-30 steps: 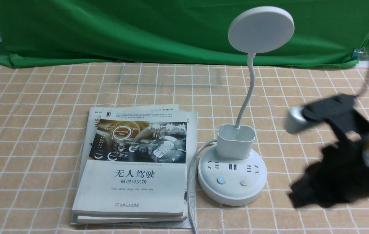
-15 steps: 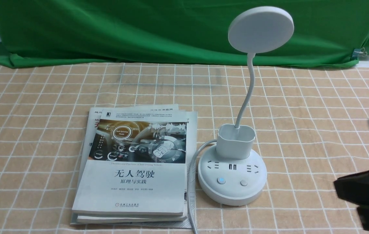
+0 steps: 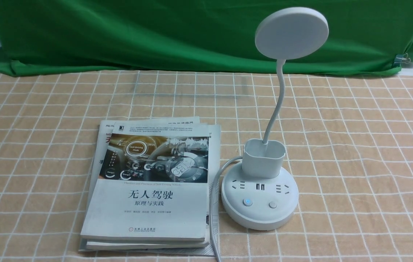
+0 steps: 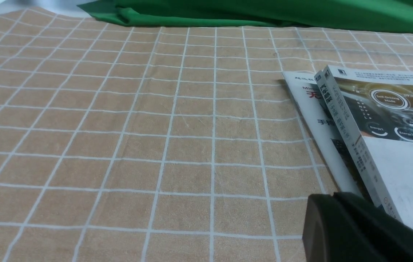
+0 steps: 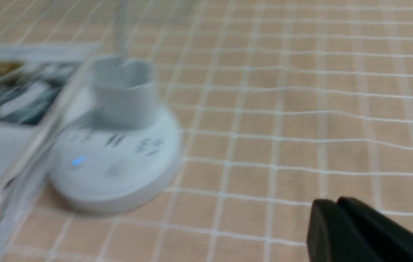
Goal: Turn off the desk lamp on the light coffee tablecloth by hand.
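Tablecloth (image 3: pixel 355 163): lies beneath desk lamp (image 3: pixel 261 203).
Books (image 3: pixel 148 182): sit at lamp's nine o'clock.
Left gripper (image 4: pixel 337 196), right gripper (image 5: pixel 339 202): fingertips together.

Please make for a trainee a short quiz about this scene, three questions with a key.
1. True or false: the lamp stands on top of the books.
2. Which colour glows on one button of the base?
a) red
b) blue
c) green
3. Fill in: the cloth under the lamp has a pattern of white ____.

Key: 1 false, it stands beside them; 2 b; 3 lines.
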Robot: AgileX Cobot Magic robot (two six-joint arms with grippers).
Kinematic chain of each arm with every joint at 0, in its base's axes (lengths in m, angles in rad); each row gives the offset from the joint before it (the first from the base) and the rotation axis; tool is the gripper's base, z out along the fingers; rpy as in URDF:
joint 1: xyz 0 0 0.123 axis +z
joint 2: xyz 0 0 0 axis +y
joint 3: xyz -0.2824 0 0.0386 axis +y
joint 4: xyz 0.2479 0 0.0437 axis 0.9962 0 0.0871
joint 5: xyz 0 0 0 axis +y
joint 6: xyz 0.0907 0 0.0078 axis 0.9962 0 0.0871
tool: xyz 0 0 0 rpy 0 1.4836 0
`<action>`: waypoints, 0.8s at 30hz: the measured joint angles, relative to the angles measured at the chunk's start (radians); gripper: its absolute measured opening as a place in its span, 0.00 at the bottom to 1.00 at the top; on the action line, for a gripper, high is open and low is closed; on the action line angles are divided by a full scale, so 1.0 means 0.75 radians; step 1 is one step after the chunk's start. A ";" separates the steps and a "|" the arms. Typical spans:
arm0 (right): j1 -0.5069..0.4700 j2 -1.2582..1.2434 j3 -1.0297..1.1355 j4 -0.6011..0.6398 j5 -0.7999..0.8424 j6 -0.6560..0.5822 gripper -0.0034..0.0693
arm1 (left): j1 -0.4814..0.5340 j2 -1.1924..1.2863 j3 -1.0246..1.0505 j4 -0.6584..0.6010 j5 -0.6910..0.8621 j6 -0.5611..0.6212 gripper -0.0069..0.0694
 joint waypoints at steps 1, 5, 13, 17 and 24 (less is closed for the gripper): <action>-0.031 -0.046 0.036 0.000 -0.024 -0.013 0.09 | 0.000 0.000 0.000 0.000 0.000 0.000 0.10; -0.124 -0.211 0.155 0.000 -0.092 -0.135 0.09 | 0.000 0.000 0.000 0.000 0.000 0.000 0.10; -0.164 -0.410 0.272 0.000 -0.129 -0.189 0.09 | 0.000 0.000 0.000 0.000 0.000 0.000 0.10; -0.164 -0.489 0.339 0.000 -0.136 -0.179 0.09 | 0.000 0.000 0.000 0.000 0.000 0.000 0.10; -0.164 -0.512 0.346 0.000 -0.199 -0.164 0.09 | 0.000 0.000 0.000 0.000 0.000 0.000 0.10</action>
